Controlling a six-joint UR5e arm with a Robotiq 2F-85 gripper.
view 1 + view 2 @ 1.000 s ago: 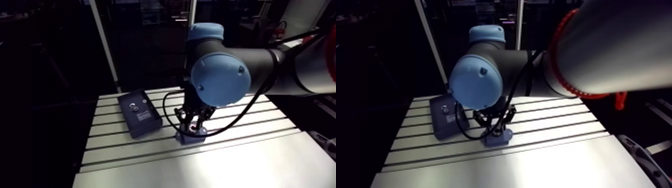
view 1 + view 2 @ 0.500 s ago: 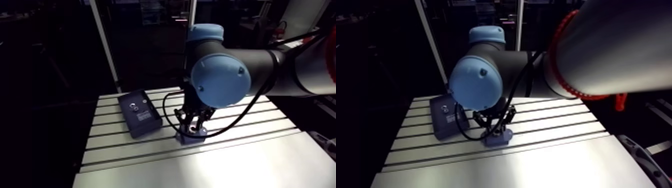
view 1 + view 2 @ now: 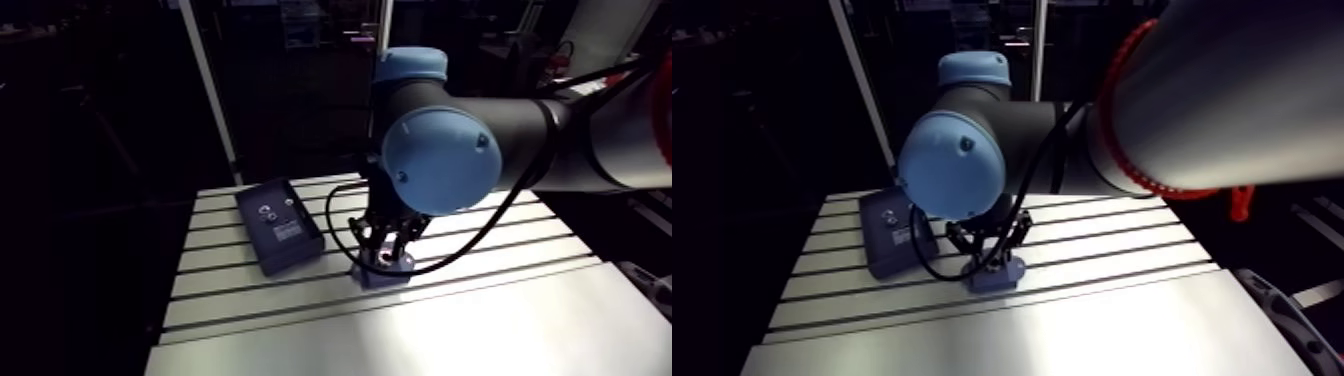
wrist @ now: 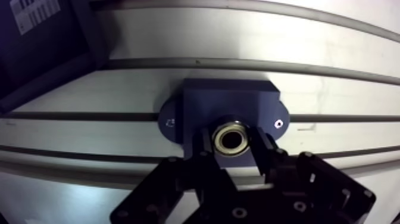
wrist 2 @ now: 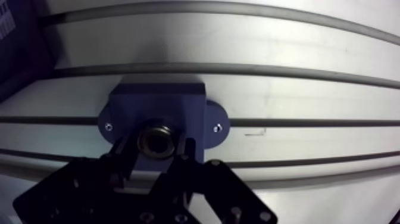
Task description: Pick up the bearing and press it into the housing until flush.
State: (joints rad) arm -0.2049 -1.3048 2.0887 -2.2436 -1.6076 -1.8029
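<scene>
Wrist view, standing over it with the arm: the black two-finger pincer [image 4: 232, 143] is closed onto the small silvery metal ring bearing [image 4: 218, 138]. Its fingers [image 4: 205, 148] stand only as far apart as the ring is wide, one pressed to each side of it, with nothing else in their hold.

The bearing lies directly between the fingertips, face up, so its short axis runs straight down along the pincer's own line of approach. You look right into its dark bore, with a paler inner race inside the bright outer one.

Under it is the dark blue flanged block housing [image 4: 229, 98], and the ring sits right over the block's round seat, by the look of it centred. To my eye that is the one thing that matters here: the push has to go straight down that shared axis, as any tilt would likely jam the ring. Whether it is flush yet I cannot tell, since the fingers hide the rim.

The housing's two rounded flange ears [image 4: 277, 122] rest on the slotted aluminium table [image 4: 333, 77]. A flat black box with a white label [image 3: 278, 225] lies near the housing on the same table.
</scene>
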